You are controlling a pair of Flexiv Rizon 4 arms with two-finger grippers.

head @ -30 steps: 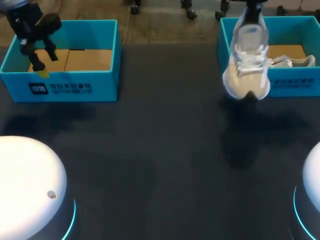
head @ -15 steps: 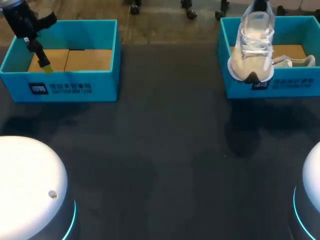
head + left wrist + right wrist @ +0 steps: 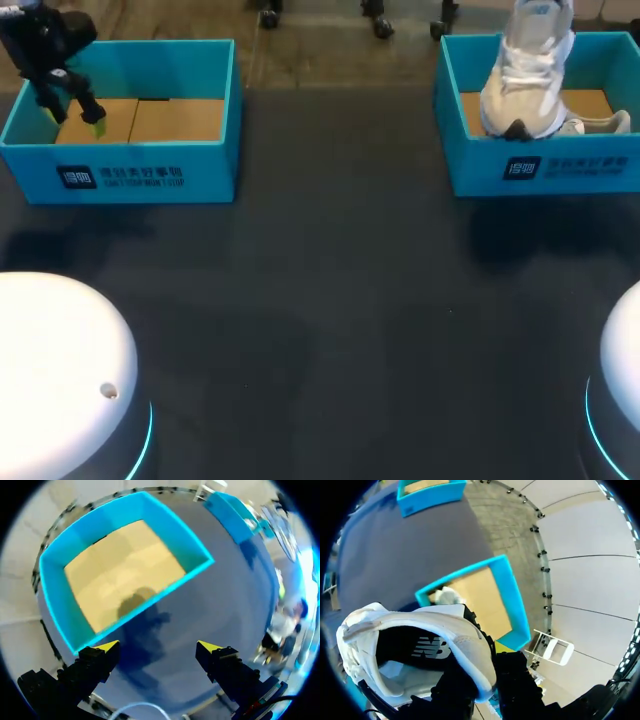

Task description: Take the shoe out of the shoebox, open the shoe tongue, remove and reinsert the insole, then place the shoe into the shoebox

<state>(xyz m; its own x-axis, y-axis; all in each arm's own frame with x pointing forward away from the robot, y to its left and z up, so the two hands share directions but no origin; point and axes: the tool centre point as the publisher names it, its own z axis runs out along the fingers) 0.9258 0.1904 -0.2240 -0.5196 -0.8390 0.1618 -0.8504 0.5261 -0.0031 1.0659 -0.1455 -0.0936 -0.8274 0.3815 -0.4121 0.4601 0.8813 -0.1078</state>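
- Head view: the white lace-up sports shoe [image 3: 528,75] hangs toe-down over the open bright-blue cardboard shoebox [image 3: 540,168] at two o'clock on the dark table [image 3: 330,300]. I cannot tell whether its toe touches the box's brown floor.
- Right wrist view: the right gripper [image 3: 487,672] pinches the shoe's heel collar between its black fingers. The dark printed surface inside the shoe is probably the insole [image 3: 420,647], lying in place.
- A small white item [image 3: 597,124] lies in the same box, at the shoe's three o'clock.
- The left gripper [image 3: 75,118] hovers with its fingers spread and nothing between them. It is over the nine o'clock end of a second bright-blue cardboard shoebox [image 3: 130,175] at ten o'clock.
- Judgement: with the insole apparently in, this reads as the final placing, which leaves only lowering and release. These pictures cannot rule out the opening lift-out, which would put the tongue and insole work ahead.
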